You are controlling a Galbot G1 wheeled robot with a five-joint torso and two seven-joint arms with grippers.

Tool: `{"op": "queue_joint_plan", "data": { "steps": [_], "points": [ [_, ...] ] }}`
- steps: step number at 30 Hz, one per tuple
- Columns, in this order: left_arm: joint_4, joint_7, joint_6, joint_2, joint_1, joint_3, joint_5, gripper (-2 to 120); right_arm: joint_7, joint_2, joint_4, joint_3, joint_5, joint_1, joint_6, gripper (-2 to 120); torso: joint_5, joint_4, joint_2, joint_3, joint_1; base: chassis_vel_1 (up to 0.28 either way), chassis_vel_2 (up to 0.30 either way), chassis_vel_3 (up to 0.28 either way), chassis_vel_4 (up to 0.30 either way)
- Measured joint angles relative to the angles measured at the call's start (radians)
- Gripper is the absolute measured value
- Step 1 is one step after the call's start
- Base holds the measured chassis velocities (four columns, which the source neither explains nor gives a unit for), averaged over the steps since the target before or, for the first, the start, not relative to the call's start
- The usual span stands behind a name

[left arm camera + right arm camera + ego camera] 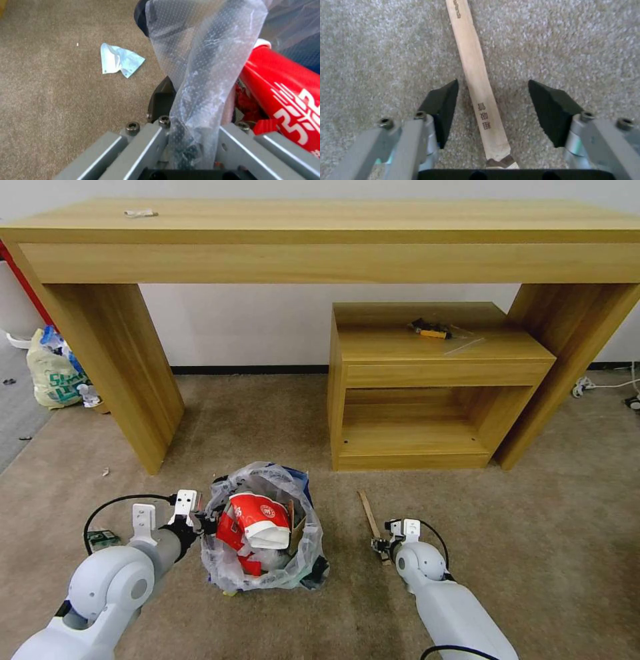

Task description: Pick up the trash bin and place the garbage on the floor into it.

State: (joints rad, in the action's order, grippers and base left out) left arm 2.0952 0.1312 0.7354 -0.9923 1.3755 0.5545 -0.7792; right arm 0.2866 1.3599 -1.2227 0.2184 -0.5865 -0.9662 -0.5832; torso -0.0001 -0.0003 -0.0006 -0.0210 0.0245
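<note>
1. The trash bin (263,533) stands on the floor (500,527) before the desk (320,240), stuffed with red wrappers (257,520).
2. The left gripper (200,521) is clamped on the bin's rim and plastic liner (196,87).
3. The right gripper (491,110) is lowered to the carpet, its fingers (441,107) spread on either side of the wooden stick (476,77).

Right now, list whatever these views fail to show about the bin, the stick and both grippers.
- Trash bin: head view, dark body mostly wrapped by its plastic bag.
- Left gripper: left wrist view, bag covers the fingertips.
- Wooden stick: right wrist view, far end cut off by the edge, between the open right gripper fingers.
</note>
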Motion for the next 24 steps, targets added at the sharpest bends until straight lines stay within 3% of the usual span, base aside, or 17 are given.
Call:
{"op": "queue_joint_plan", "data": {
  "steps": [3,5,7,9,13,16,24],
  "points": [
    [0.0,0.0,0.0,0.0,0.0,0.0,0.0,0,-0.001,0.001,0.001,-0.001,0.001,0.0,0.001,48,0.0,0.0,0.0,0.0,0.0,0.0,0.0,0.0,0.0],
    [0.0,-0.001,0.0,0.001,0.0,0.0,-0.001,0,-0.001,0.003,0.0,-0.001,0.001,-0.001,0.002,37,0.0,0.0,0.0,0.0,0.0,0.0,0.0,0.0,0.0],
    [0.001,-0.001,0.0,0.001,-0.001,0.0,-0.001,0,-0.001,0.004,0.0,-0.001,0.001,-0.001,0.002,35,0.0,0.0,0.0,0.0,0.0,0.0,0.0,0.0,0.0],
    [0.001,-0.002,0.0,0.001,-0.001,0.0,-0.001,0,-0.001,0.005,0.001,0.001,0.001,-0.002,0.003,25,0.0,0.0001,0.0,0.0,0.0,0.0,0.0,0.0,0.0],
    [0.001,-0.003,0.0,0.001,0.0,0.0,-0.001,0,-0.002,0.006,0.001,0.002,0.001,-0.002,0.003,18,0.0,0.0,0.0,0.0,0.0,0.0,0.0,0.0,0.0],
    [0.004,-0.004,0.0,0.0,0.001,0.0,-0.001,0,-0.002,0.006,0.0,0.007,0.001,-0.006,0.005,0,0.0,0.0,0.0,0.0,0.0,0.0,0.0,0.0,0.0],
    [0.013,-0.004,0.0,0.001,0.006,0.005,-0.001,0,0.001,0.001,-0.042,0.016,0.028,-0.024,0.027,0,0.0,0.0,0.0,0.0,0.0,0.0,0.0,0.0,0.0]
  ]
}}
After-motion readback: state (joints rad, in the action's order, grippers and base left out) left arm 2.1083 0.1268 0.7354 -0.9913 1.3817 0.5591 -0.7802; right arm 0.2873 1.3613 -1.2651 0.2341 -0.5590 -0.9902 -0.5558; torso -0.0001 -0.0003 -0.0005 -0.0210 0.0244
